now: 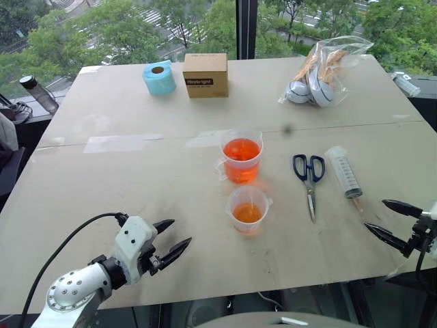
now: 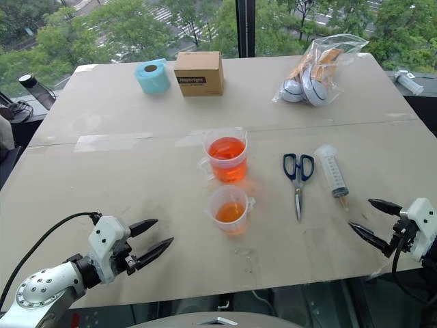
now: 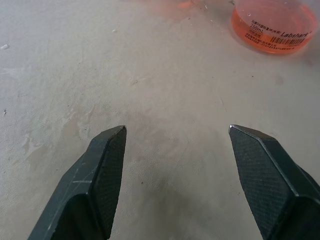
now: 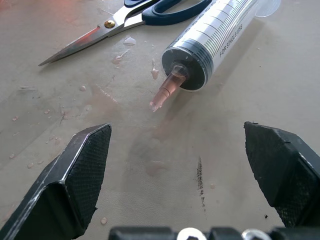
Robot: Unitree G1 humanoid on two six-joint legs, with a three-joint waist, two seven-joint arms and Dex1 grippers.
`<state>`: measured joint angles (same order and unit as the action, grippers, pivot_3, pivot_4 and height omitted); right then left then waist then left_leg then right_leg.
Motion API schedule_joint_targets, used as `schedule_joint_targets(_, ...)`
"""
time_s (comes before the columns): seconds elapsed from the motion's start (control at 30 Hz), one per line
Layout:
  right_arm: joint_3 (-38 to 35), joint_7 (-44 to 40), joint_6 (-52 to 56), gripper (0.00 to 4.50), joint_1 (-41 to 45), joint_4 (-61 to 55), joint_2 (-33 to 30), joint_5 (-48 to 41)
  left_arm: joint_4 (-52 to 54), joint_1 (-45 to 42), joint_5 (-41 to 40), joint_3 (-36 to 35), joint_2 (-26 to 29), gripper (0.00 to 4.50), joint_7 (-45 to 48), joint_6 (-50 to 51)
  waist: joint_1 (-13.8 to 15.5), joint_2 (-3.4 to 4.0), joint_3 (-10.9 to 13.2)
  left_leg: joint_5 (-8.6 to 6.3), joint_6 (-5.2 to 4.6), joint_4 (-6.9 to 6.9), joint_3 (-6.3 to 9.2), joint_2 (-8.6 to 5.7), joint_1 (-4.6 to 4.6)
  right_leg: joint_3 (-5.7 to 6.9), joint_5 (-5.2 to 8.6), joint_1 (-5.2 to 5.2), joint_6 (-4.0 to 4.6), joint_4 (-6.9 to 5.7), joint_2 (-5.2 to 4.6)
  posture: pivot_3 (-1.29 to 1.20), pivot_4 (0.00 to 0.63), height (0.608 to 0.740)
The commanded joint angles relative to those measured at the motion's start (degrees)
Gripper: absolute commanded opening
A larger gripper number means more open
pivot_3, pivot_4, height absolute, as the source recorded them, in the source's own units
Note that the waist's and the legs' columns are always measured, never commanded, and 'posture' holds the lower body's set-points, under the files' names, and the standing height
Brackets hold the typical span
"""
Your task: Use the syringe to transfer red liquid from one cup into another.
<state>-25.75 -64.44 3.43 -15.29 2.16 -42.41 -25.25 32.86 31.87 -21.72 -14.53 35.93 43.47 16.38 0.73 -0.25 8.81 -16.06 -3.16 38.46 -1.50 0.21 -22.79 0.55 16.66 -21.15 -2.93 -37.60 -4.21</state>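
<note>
— Syringe, the clear plastic one with printed graduations (image 1: pixel 344 172): where does it lie?

— Flat on the pale beige tabletop (image 1: pixel 136 123), just right of the blue-handled steel scissors (image 1: pixel 309 179), its tinted nozzle towards the near edge. Left of those scissors stand two clear plastic measuring cups. The fuller cup of orange-red liquid (image 1: pixel 241 155) is farther back; the smaller cup with a shallow orange-red pool (image 1: pixel 248 208) stands just in front of it, close but apart.

— And the right gripper (image 1: pixel 386 221)?

— Near the syringe's nozzle end, between it and the table's near edge, touching nothing. Its two black fingers (image 4: pixel 80 175) are spread wide and hold nothing; from the wrist, the nozzle points into the gap between them.

— The left gripper (image 1: pixel 172 240)?

— Well left of the nearer cup, low over bare tabletop, fingers parted and empty, aimed towards the cups.

— Anything else out there?

— Far behind the cups: a light blue roll of tape (image 1: pixel 159 77), a small brown cardboard box (image 1: pixel 205 74) beside it, and a clear plastic bag of items (image 1: pixel 324 70) farther right.
</note>
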Motion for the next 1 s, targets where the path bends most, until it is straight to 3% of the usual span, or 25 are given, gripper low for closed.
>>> schedule_joint_targets(0.03, -0.7, 0.7, -0.9, 4.48, 0.0, -1.1, 0.5, -0.8, 1.0, 0.0, -1.2, -0.9, -0.5, 3.31, 0.2, -0.7, 0.0, 0.00, 0.0, 0.00, 0.00, 0.00, 0.00, 0.00, 0.00, 0.00, 0.00, 0.00, 0.00, 0.00, 0.00, 0.00, 0.150, 0.740)
schedule_joint_targets(0.47, -0.7, 0.8, -0.6, 4.48, 0.7, -1.1, 0.2, -1.3, 1.3, -0.5, -2.5, -3.0, -0.6, 3.31, -0.6, -0.1, 0.0, 0.02, 0.0, 0.00, 0.00, 0.00, 0.00, 0.00, 0.00, 0.01, 0.00, 0.00, 0.00, 0.00, -0.02, 0.00, 0.150, 0.740)
schedule_joint_targets(0.7, -2.7, 1.8, 2.8, 4.48, 4.6, -3.7, -3.9, -3.0, 0.1, -2.1, -2.2, -4.5, 0.4, 3.31, -0.6, 0.0, -0.1, 0.04, 0.0, 0.00, 0.00, 0.00, -0.01, 0.00, 0.01, 0.00, 0.00, 0.00, 0.00, -0.02, -0.01, 0.00, 0.150, 0.740)
schedule_joint_targets(0.87, -1.0, 3.3, 13.9, 4.48, 11.9, -12.8, -10.1, -8.5, 2.3, -4.7, -7.4, -8.7, 3.9, 3.31, 1.4, 4.5, -0.3, 0.07, 0.0, 0.00, 0.00, -0.01, 0.00, 0.00, -0.04, 0.00, -0.08, -0.07, -0.14, -0.06, 0.00, 0.00, 0.150, 0.740)
schedule_joint_targets(1.0, 7.2, 7.8, 20.9, 4.48, 21.4, -17.8, -11.7, -6.7, 6.3, -8.6, -13.5, -10.2, 9.6, 3.31, 4.8, 9.5, -0.2, -0.01, 0.0, 0.01, 0.00, 0.00, 0.05, 0.01, -0.04, 0.05, -0.10, -0.07, -0.17, -0.07, 0.00, 0.00, 0.150, 0.740)
